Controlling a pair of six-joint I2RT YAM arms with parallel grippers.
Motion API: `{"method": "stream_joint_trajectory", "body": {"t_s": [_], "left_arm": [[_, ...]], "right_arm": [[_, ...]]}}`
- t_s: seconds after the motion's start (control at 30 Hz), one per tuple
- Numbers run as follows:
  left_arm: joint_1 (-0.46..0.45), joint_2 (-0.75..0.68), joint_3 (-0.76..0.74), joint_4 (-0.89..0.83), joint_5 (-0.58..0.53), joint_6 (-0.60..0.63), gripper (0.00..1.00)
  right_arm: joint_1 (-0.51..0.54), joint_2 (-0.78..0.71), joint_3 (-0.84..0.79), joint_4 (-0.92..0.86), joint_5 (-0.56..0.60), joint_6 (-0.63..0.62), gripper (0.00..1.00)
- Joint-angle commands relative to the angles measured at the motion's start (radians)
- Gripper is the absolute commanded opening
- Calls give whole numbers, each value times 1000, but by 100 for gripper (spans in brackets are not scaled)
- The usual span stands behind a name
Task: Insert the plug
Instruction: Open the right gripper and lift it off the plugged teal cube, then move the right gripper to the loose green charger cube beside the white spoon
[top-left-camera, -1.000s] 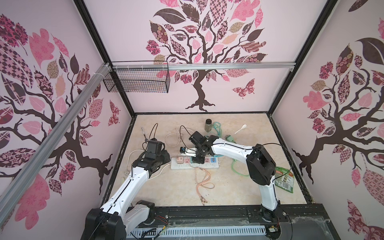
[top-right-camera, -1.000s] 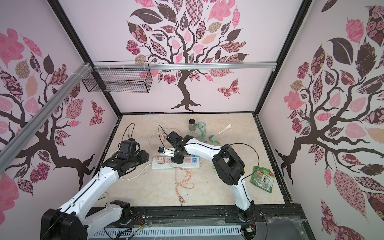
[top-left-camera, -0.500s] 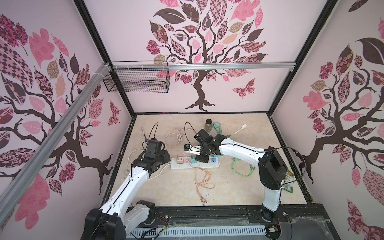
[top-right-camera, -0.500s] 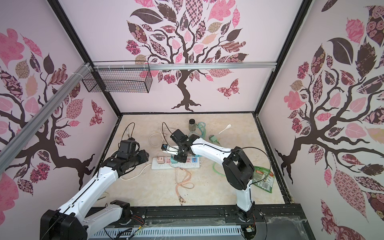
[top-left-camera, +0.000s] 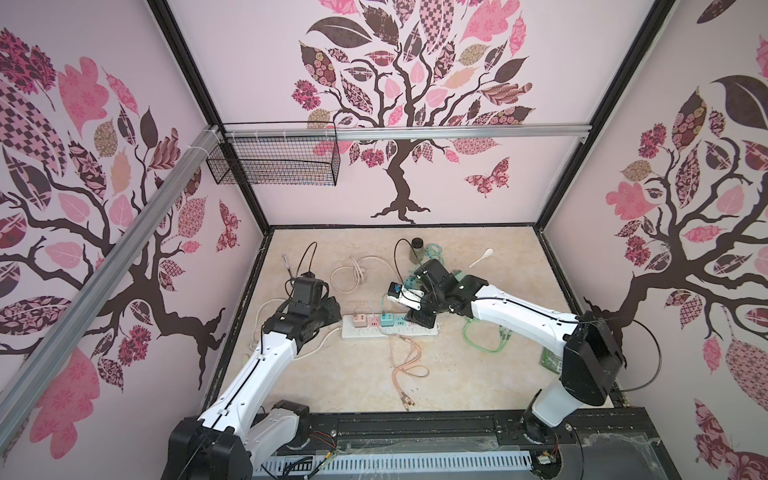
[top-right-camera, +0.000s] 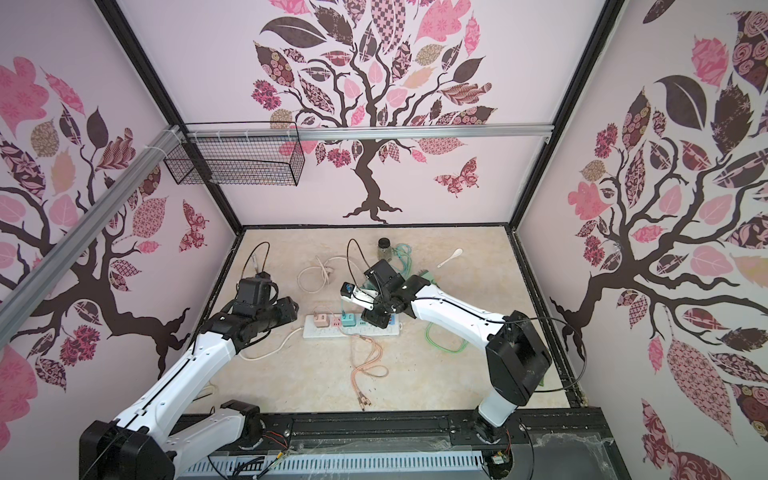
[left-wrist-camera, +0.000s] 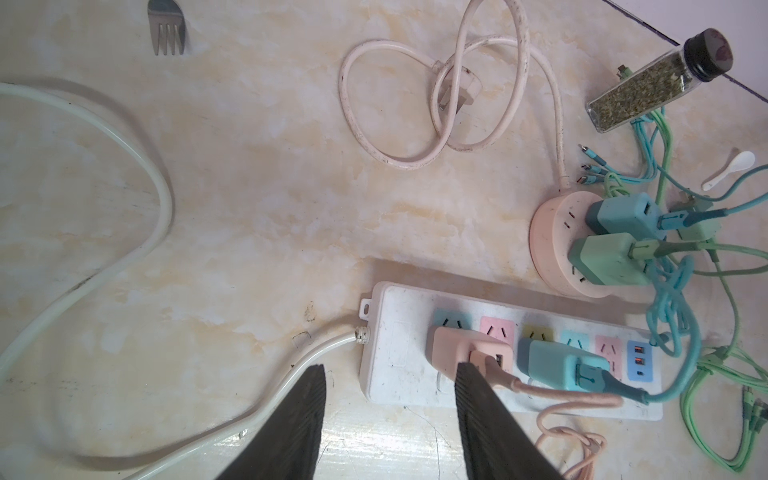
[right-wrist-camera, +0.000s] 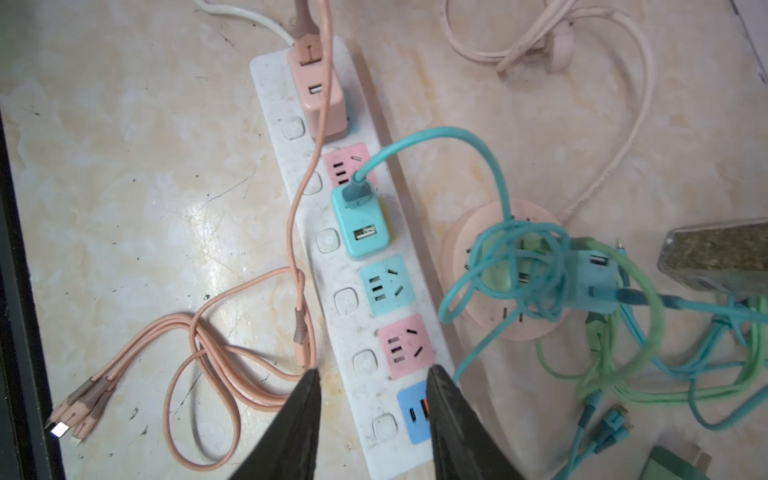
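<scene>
A white power strip (top-left-camera: 388, 331) (right-wrist-camera: 328, 270) lies across the middle of the table. Two plugs stand seated in it: a pink plug (left-wrist-camera: 457, 349) (right-wrist-camera: 322, 104) near its corded end and a teal plug (left-wrist-camera: 557, 365) (right-wrist-camera: 363, 228) beside it, each with a cable in its top. My left gripper (left-wrist-camera: 389, 365) (top-left-camera: 334, 313) hovers open over the corded end, holding nothing, one fingertip (left-wrist-camera: 465, 374) in front of the pink plug. My right gripper (right-wrist-camera: 374, 370) (top-left-camera: 420, 322) is open above the far end, a finger on either side of the strip, apart from the teal plug.
A round pink socket (left-wrist-camera: 557, 249) holding teal and green chargers sits behind the strip amid tangled cables. Beside it are a spice jar (top-left-camera: 415, 249) and a white spoon (top-left-camera: 482, 257). A pink cable coil (top-left-camera: 409, 365) lies in front, green cables (top-left-camera: 482, 345) to the right, a fork (left-wrist-camera: 166, 25) far left.
My right gripper has drawn back along the strip toward its far end, away from the teal plug, and its arm has swung right. Both grippers' jaws stand a little wider.
</scene>
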Motion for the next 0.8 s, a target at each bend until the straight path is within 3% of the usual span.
{"method": "stream_joint_trajectory", "body": {"t_s": [0.0, 0.5, 0.77], "left_arm": [[6, -26, 43, -6, 5, 19, 54], [6, -68, 40, -29, 34, 56, 56], [6, -87, 38, -36, 60, 82, 67]], "right_arm": [[-45, -53, -11, 76, 13, 102, 46], [-268, -49, -107, 250, 249, 412, 52], [-411, 63, -69, 295, 259, 405, 65]]}}
